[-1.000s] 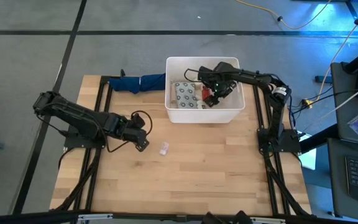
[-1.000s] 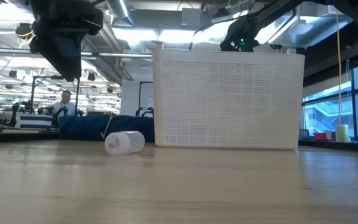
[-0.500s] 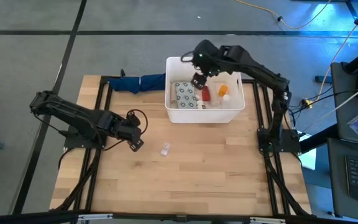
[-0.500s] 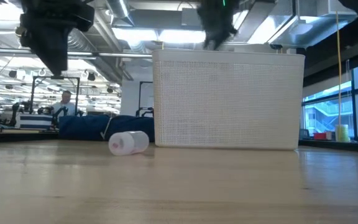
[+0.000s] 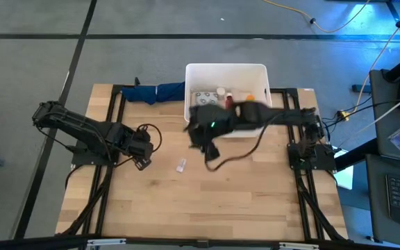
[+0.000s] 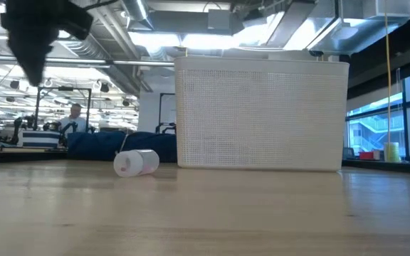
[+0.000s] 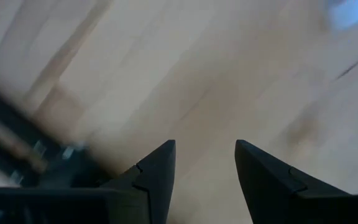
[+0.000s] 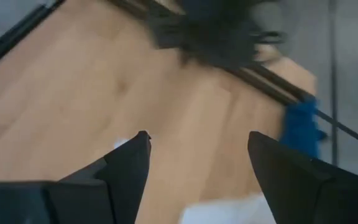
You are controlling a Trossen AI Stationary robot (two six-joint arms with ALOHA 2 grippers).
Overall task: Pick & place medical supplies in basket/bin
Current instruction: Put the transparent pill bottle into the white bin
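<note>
The white tub [image 5: 226, 119] stands at the table's far middle. In it lie a grey dotted packet [image 5: 205, 98], a red bottle [image 5: 229, 102] and an orange-capped bottle [image 5: 250, 97]. One small white item [image 5: 182, 165] lies on its side on the wood, also seen in the low view [image 6: 135, 163]. My right gripper [image 5: 208, 147] is open above the table just in front of the tub's near wall, close to that item; its wrist view [image 8: 197, 149] shows bare wood between the fingers. My left gripper [image 5: 143, 160] is open over bare wood [image 7: 205, 155], left of the item.
A dark blue cloth bundle [image 5: 151, 92] lies at the far edge, left of the tub, and shows in the right wrist view [image 8: 301, 127]. The right arm [image 5: 276, 118] stretches across the tub's near wall. Bare wood fills the table's near half [image 5: 207, 208].
My right gripper has risen out of the tub and swung fast over its near wall, toward the table's left and near side, toward the small white item. My left gripper has drawn back toward the table's left edge. The small item has rolled a little on the spot.
</note>
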